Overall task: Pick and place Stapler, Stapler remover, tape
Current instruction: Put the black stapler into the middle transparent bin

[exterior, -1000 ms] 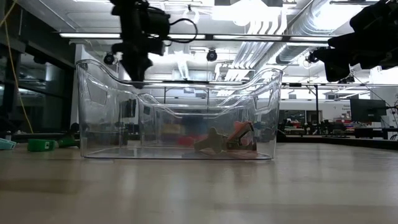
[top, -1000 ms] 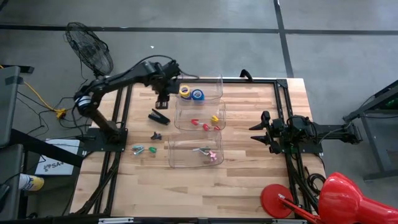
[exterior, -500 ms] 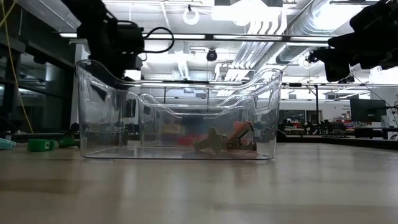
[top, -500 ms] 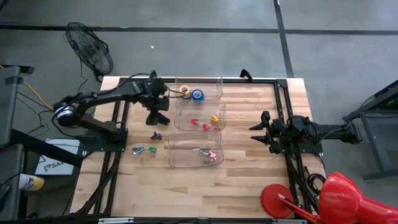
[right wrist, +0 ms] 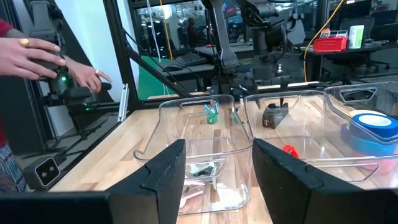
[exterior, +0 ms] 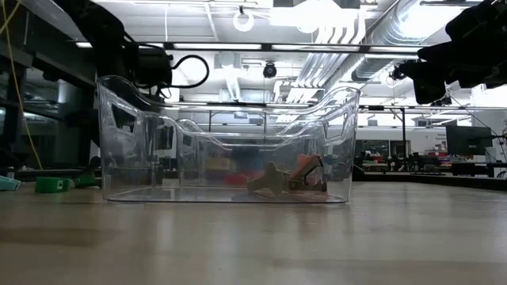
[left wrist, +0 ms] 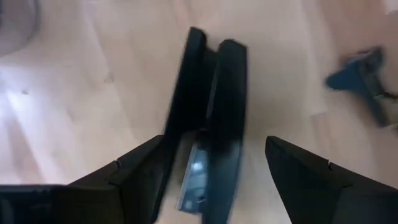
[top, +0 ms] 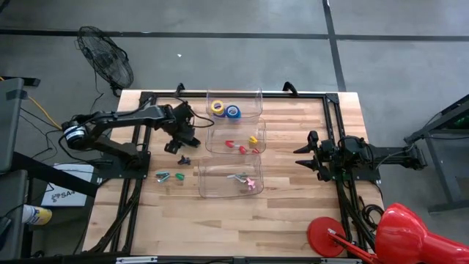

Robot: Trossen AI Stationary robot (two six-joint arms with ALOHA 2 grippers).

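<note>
The black stapler (left wrist: 211,99) lies flat on the wooden table (top: 293,213), left of the clear bins. My left gripper (left wrist: 214,149) points down over it, open, with one finger on each long side of the stapler; in the high view the gripper (top: 179,141) covers the stapler. A dark stapler remover (top: 183,159) lies just nearer, and green ones (top: 170,177) nearer still. Yellow and blue tape rolls (top: 225,110) sit in the far bin (top: 253,99). My right gripper (right wrist: 214,162) waits open at the table's right side.
Three clear bins stand in a row: the far one, a middle one (top: 212,132) with small red and yellow items, and a near one (top: 205,187) with more small pieces. A person's hands (right wrist: 43,56) show beyond the table's near edge. Bare wood lies near the front edge.
My left gripper has come away from the far bin toward the table's near edge and sunk down over the stapler, rolling a little on the way. The stapler and the other things have kept their places.
</note>
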